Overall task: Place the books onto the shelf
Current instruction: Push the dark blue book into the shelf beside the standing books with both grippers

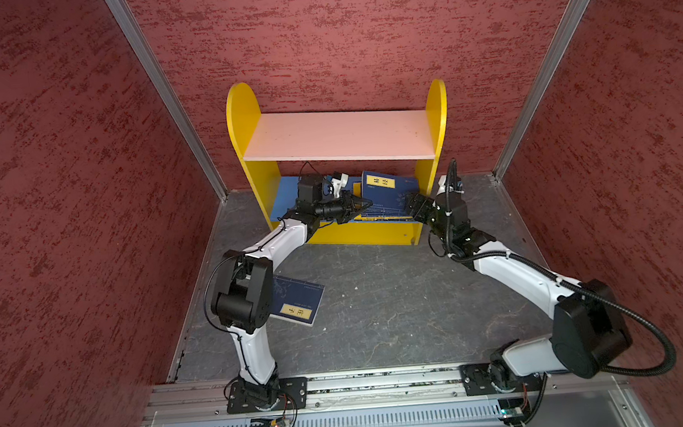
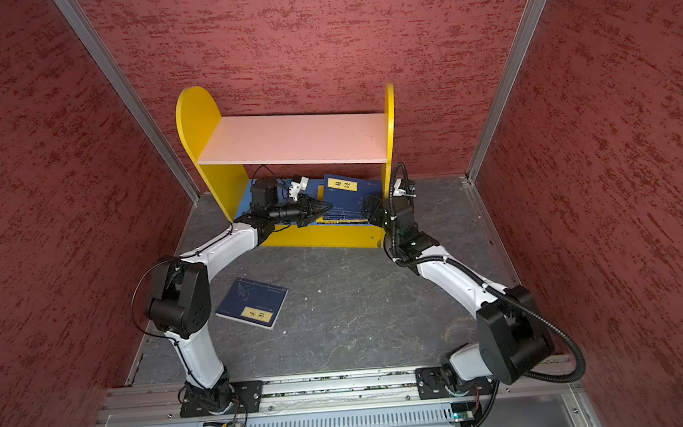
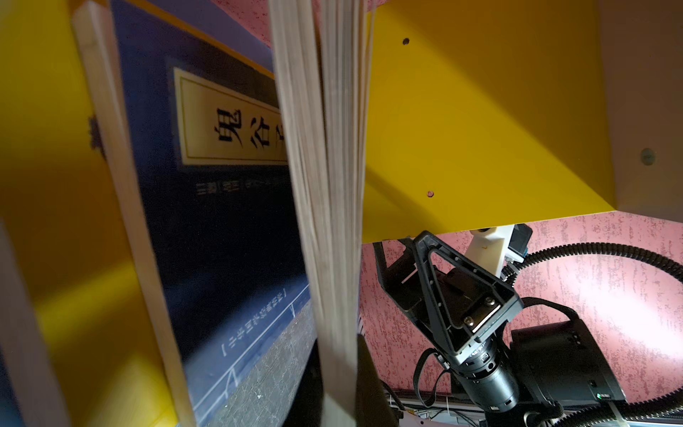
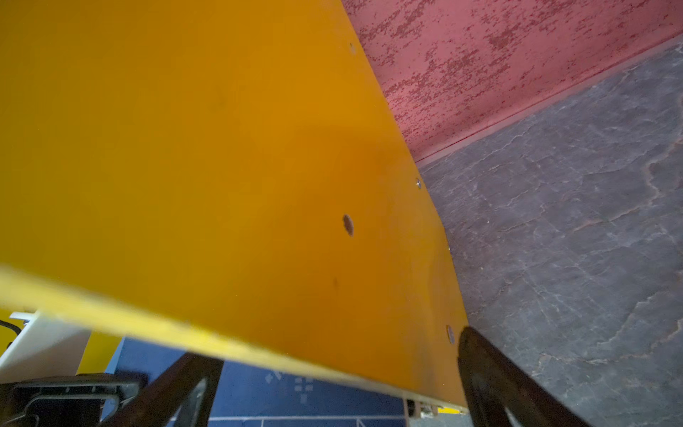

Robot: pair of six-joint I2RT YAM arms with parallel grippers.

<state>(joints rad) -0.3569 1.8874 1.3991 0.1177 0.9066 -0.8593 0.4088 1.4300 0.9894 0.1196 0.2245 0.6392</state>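
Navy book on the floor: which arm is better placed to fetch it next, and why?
Left, probably. The navy book lies beside its elbow, far from the open right pincer at the shelf's side panel. But the left pincer, shut on another book, must release first.

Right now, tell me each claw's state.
Left claw: closed on a book.
Right claw: open, straddling the shelf's yellow side panel.

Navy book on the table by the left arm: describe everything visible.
The navy book is a thin paperback lying flat and askew, cover up, on the grey tabletop. A yellow label with black characters sits at its near end, a faint pale drawing at the far end. It lies in front of the shelf, outside it, with nothing else touching it.
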